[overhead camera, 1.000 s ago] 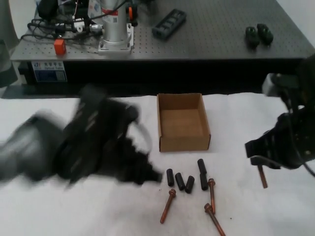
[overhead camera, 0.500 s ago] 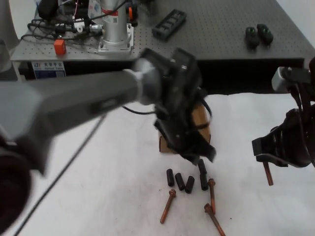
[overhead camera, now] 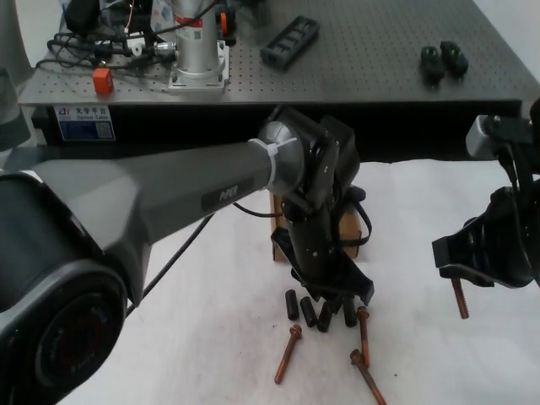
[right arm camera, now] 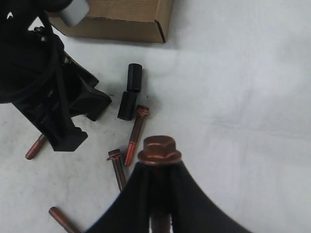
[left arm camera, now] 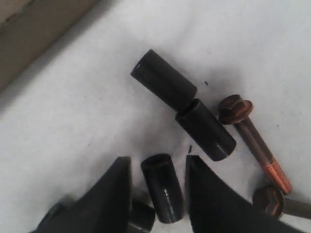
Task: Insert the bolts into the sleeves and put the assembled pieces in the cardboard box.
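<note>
My left gripper (left arm camera: pixel 158 191) is open and low over the white cloth, its fingers on either side of one black sleeve (left arm camera: pixel 163 187) without touching it. Two more sleeves (left arm camera: pixel 163 80) (left arm camera: pixel 206 128) lie end to end just beyond, beside a copper bolt (left arm camera: pixel 252 138). In the high view this gripper (overhead camera: pixel 333 291) hangs over the sleeve cluster (overhead camera: pixel 309 312) in front of the cardboard box (overhead camera: pixel 350 224). My right gripper (right arm camera: pixel 159 194) is shut on a copper bolt (right arm camera: pixel 159 150), held off to the right above the cloth (overhead camera: pixel 460 299). Loose bolts (overhead camera: pixel 287 353) (overhead camera: pixel 364 333) (overhead camera: pixel 367 375) lie nearby.
The left arm's long grey link (overhead camera: pixel 169 190) crosses the cloth from the left and hides part of the box. Behind the cloth stands a perforated metal bench (overhead camera: pixel 380 51) with a black tray (overhead camera: pixel 289 40), cables and an orange block (overhead camera: pixel 102 79).
The left arm has swung from the left side to the middle and come down over the sleeves. The right arm with its bolt has barely shifted.
</note>
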Action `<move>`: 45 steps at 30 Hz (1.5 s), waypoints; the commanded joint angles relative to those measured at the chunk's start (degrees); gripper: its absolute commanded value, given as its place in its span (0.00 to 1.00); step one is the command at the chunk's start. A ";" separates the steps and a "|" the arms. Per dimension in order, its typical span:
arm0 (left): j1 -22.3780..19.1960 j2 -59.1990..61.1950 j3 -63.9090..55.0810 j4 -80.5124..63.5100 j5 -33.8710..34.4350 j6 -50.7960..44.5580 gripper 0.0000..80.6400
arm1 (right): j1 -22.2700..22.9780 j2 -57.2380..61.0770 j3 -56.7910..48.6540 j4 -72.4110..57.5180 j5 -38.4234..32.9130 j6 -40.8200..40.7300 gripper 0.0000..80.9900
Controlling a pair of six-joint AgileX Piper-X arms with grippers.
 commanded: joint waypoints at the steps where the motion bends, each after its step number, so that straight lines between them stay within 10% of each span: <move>1: -0.24 0.59 -0.64 0.50 -0.52 1.15 0.34 | -0.23 -0.45 -0.18 -0.17 -0.56 -0.74 0.02; 38: -0.31 3.68 -0.64 4.20 3.35 1.15 0.24 | -0.23 -0.45 -0.18 -0.17 -0.56 -0.74 0.02; 45: -0.31 3.08 -0.64 4.33 7.27 1.15 0.01 | -0.23 -0.68 -0.18 -1.29 -1.92 -0.74 0.02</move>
